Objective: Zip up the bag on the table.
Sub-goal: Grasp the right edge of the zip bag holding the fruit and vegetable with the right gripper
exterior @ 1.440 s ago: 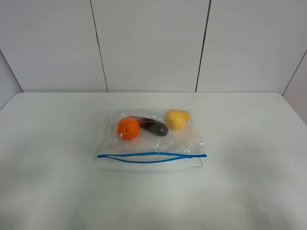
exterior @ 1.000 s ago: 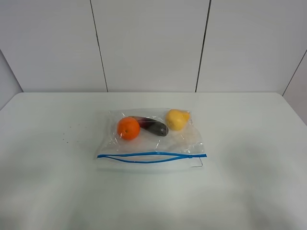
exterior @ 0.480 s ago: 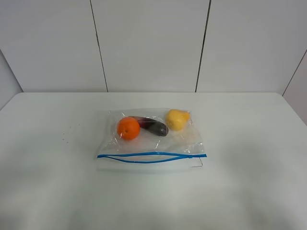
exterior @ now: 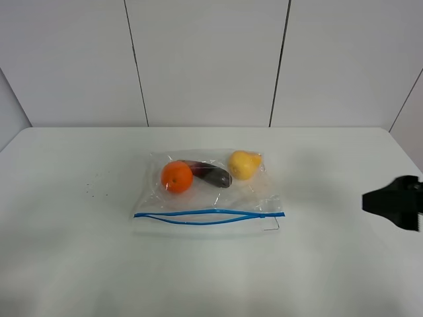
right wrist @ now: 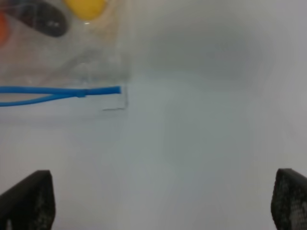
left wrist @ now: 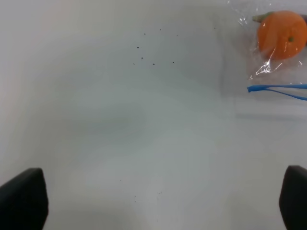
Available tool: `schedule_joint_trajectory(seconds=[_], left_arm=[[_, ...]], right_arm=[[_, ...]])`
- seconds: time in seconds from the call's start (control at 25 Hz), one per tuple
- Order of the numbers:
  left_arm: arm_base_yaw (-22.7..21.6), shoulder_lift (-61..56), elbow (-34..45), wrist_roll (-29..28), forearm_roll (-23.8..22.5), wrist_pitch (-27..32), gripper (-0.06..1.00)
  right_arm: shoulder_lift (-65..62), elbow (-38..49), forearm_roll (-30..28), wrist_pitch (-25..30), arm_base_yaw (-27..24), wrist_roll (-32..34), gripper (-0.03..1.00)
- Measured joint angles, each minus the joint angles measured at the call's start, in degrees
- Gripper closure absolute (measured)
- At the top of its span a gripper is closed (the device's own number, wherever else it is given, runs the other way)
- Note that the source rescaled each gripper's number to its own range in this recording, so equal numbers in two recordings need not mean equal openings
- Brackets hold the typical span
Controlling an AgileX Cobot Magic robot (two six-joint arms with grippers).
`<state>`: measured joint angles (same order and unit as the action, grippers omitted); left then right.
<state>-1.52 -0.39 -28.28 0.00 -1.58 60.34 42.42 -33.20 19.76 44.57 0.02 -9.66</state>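
The clear bag [exterior: 208, 191] lies flat in the middle of the white table [exterior: 66, 231]. An orange [exterior: 177, 177], a dark eggplant [exterior: 211, 175] and a yellow fruit [exterior: 243, 164] show through it. Its blue zip strip [exterior: 208, 216] runs along the near edge, with the two tracks parted in the middle. My right gripper [exterior: 391, 202] is at the right edge, well to the right of the bag. In the right wrist view it [right wrist: 158, 199] is open, with the strip's end [right wrist: 103, 90] ahead. My left gripper [left wrist: 158, 199] is open, and the orange [left wrist: 281, 35] is far off to one side.
A few small dark specks [exterior: 96, 185] lie on the table left of the bag. White panelled walls [exterior: 205, 59] stand behind the table. The table's right corner [exterior: 396, 142] is close to my right arm.
My right gripper has come into the exterior view at the right edge. The bag and its contents have not moved.
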Motion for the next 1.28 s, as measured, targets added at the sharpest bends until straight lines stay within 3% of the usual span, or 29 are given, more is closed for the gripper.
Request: schedule_joint_trajectory(seconds=[0.16,0.32,0.48,0.6,0.72,1.0,1.28], left_arm=[[0.0,0.0,0.0,0.0,0.0,0.0,-0.06],[0.0,0.0,0.0,0.0,0.0,0.0,-0.06],[0.0,0.0,0.0,0.0,0.0,0.0,-0.06],[0.0,0.0,0.0,0.0,0.0,0.0,-0.06],[0.0,0.0,0.0,0.0,0.0,0.0,-0.06],[0.0,0.0,0.0,0.0,0.0,0.0,-0.06],[0.0,0.0,0.0,0.0,0.0,0.1,-0.06]], right_arm=[[16.0,-1.4,9.9,-6.6,0.0,-10.1,-0.03],[32.8,-6.2,22.2,-6.2,-0.7,-24.0,-0.03],[47.8,-14.1,35.3,2.8,-6.5,-38.7,-0.03],[58.8,-19.9,43.4,16.0,-11.8,-48.7,-0.03],[68.3,-24.8,47.0,23.3,-14.2,-53.3,-0.03],[83.6,-32.8,48.0,24.2,-13.1,-55.8,-0.03],[87.9,-36.6,48.1,24.4,-8.7,-55.9,-0.03]])
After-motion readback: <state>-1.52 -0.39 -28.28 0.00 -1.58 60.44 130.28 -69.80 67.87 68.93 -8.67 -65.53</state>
